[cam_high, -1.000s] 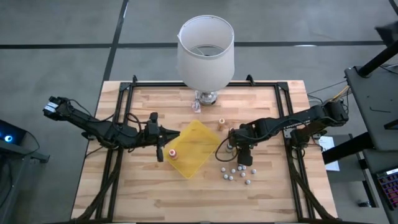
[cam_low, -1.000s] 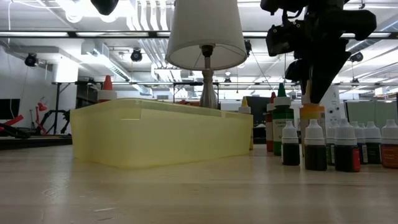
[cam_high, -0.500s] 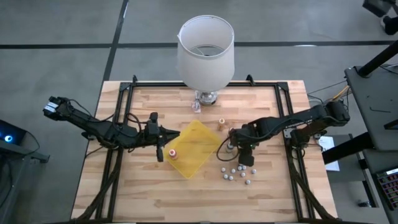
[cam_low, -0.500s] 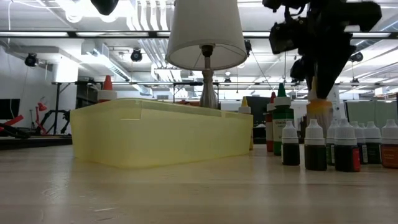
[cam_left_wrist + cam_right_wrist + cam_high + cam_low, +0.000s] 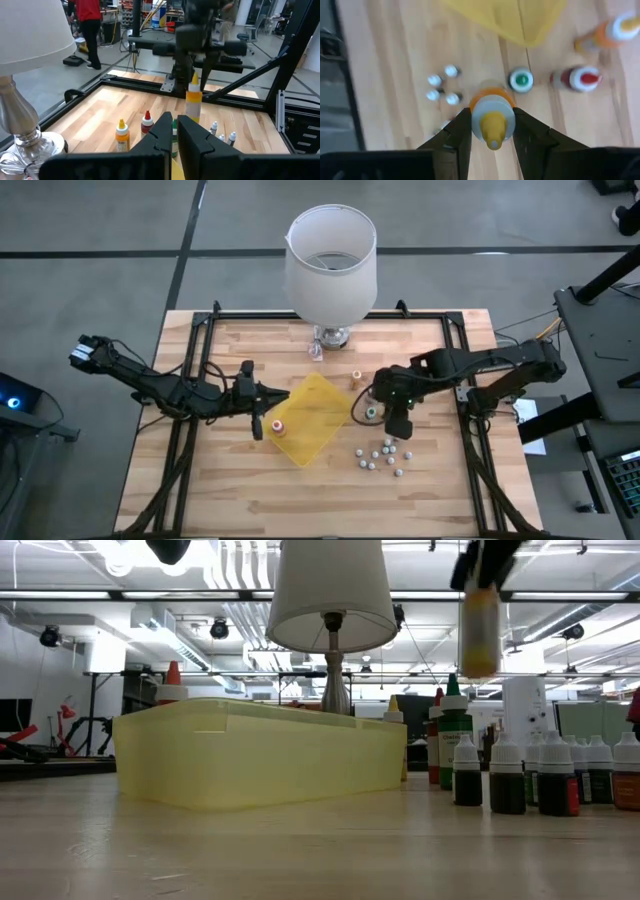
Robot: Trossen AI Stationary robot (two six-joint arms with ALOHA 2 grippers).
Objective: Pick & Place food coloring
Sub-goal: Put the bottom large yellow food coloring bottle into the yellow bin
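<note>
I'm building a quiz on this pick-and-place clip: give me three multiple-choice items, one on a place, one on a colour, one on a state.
1. Where is the yellow tray?
A. Between the two arms
B. Under the lamp
C. Off the table

2. What colour is the cap of the bottle in the right gripper?
A. Green
B. Yellow
C. Red

3. How is that bottle now?
A. Lying in the tray
B. Standing on the table
C. Lifted clear of the table

Key: A, the high view shows it mid-table; B, the right wrist view shows the yellow tip; C, the low view shows it hanging high.
</note>
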